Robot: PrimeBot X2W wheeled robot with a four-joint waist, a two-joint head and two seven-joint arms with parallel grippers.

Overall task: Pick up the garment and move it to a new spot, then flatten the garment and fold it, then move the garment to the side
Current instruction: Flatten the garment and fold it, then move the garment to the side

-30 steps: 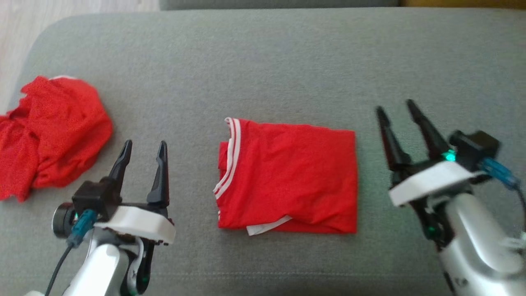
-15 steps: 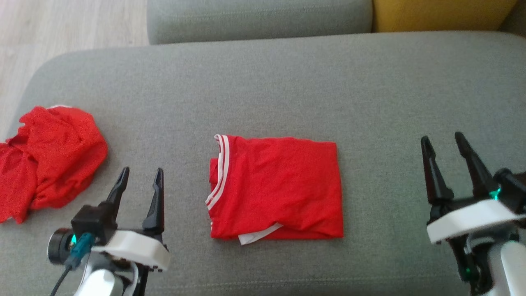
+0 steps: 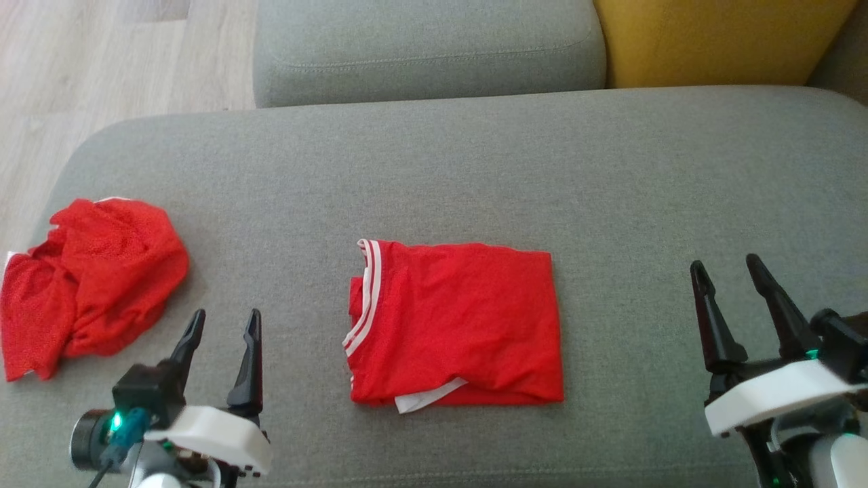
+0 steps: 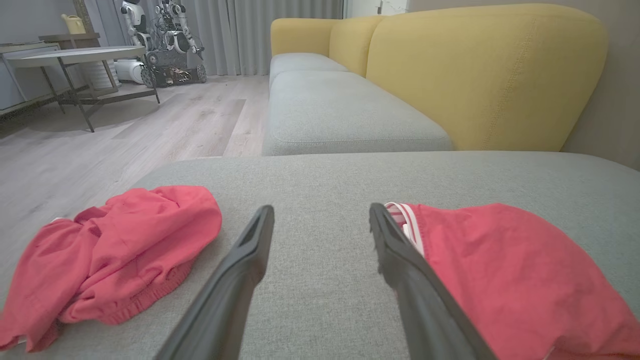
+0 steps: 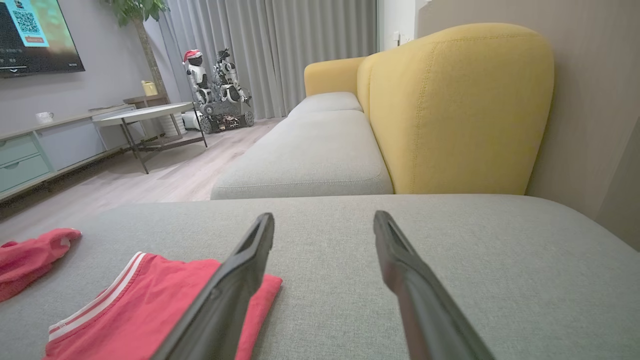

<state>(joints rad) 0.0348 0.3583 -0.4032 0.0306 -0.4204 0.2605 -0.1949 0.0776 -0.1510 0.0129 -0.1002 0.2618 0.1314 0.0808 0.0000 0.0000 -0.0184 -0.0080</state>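
The left end effector (image 3: pixel 226 313) at lower left and the right end effector (image 3: pixel 724 261) at lower right stood spread, empty; the shirt (image 3: pixel 454 325) lay folded mid-frame on the sofa (image 3: pixel 434 169).

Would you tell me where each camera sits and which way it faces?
Head view: on the head, down at the folded shirt on the cushion; left gripper and right gripper show.
Left wrist view: left wrist, along its fingers toward the yellow sofa back.
Right wrist view: right wrist, same direction, its fingers showing.
Shared: the folded shirt, in all three.
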